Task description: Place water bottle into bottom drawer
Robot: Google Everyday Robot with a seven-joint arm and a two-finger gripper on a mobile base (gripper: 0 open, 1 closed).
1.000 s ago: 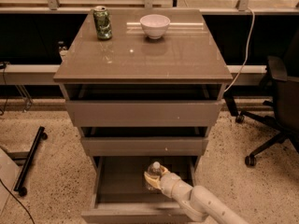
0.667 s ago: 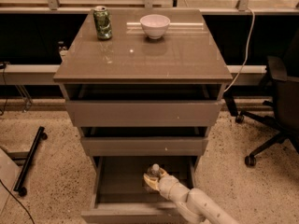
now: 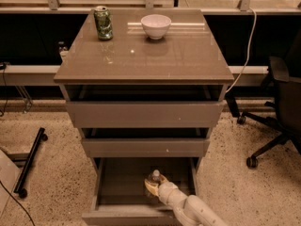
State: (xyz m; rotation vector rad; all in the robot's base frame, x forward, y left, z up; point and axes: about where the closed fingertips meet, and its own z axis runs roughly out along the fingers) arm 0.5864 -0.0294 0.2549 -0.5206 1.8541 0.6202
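The bottom drawer [image 3: 113, 185] of the grey-brown cabinet is pulled open, showing its grey interior. The water bottle [image 3: 154, 177], clear with a white cap, is upright inside the drawer near its middle. My gripper [image 3: 154, 186] reaches in from the lower right on a white arm and is wrapped around the bottle's lower body. Most of the bottle is hidden behind the gripper; only the cap and shoulder show.
A green soda can [image 3: 103, 23] and a white bowl [image 3: 155, 26] stand on the cabinet top [image 3: 141, 55]. The two upper drawers [image 3: 143, 114] are slightly open. An office chair [image 3: 277, 107] is to the right; a black stand [image 3: 28, 161] lies on the floor at left.
The gripper and bottle have shifted slightly left and lower inside the bottom drawer. Nothing else moved.
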